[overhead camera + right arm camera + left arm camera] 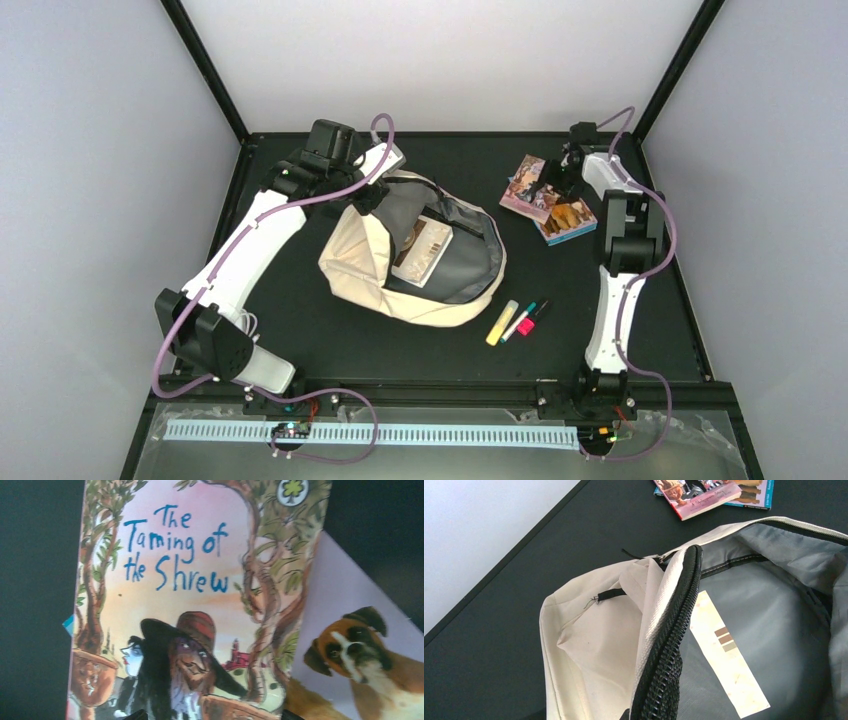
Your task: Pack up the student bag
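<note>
Your black table carries the student bag at its middle, lying with its mouth unzipped and the grey lining showing; its straps and front pocket are hidden in every view. Your left gripper sits at the far-left rim of that mouth, jaws closed together on the bag's zipper edge. In the left wrist view the dark zipper teeth rise straight from the bottom of the frame, though the fingers themselves are cut off there. Your right gripper hangs at the far right, well apart from the bag, jaws spread apart close above the upper book. Only its dark fingertips poke in at the bottom edge of the right wrist view. That cover reads "The Taming of the Shrew" in blue hand lettering, with a clover badge at the top, and its lower part is cut off. The book beneath shows a brown-and-white dog, and its title is out of frame. Inside the bag lies a pale flat item with small brown bars, partly covered by lining, and you cannot tell what it is. Three markers lie near the bag's right side, toward you; their labels are too small to read.
</note>
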